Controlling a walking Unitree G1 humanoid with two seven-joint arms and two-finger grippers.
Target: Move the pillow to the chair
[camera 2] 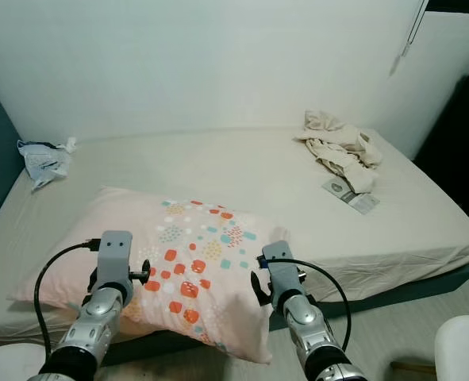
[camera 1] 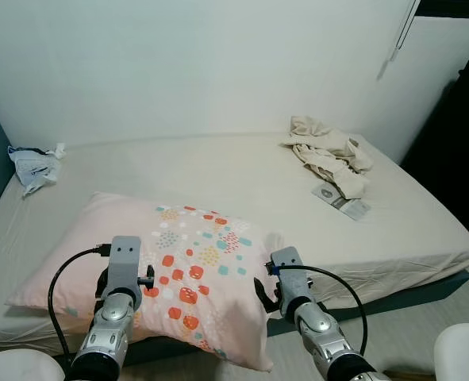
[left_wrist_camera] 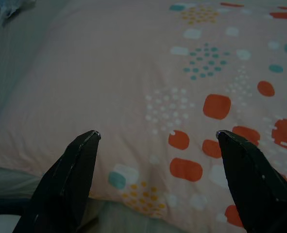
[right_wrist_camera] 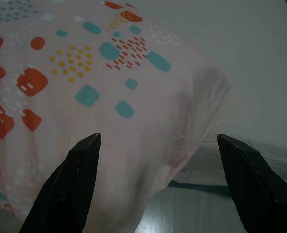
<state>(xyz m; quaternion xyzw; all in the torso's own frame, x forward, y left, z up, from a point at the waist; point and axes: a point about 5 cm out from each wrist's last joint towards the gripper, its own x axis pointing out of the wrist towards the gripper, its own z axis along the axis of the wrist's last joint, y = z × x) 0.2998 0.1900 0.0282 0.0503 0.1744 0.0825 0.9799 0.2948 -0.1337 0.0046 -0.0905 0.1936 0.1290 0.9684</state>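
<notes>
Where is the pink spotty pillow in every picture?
Left eye view: the pillow lies on the near part of the bed, lower middle, its near corner hanging over the edge.
Right eye view: same place, lower middle.
Left wrist view: it spreads ahead of the open left gripper.
Right wrist view: its corner sits ahead of the open right gripper.
Shared landmark: the pillow's orange and teal spots.

This is a bedroom in a home. A wide bed with a cream sheet (camera 1: 234, 175) stands against a plain white wall (camera 1: 194, 63), and a soft pink pillow with coloured spots (camera 1: 171, 262) lies near. A crumpled cream cloth (camera 1: 329, 155) lies far right on the bed.
</notes>
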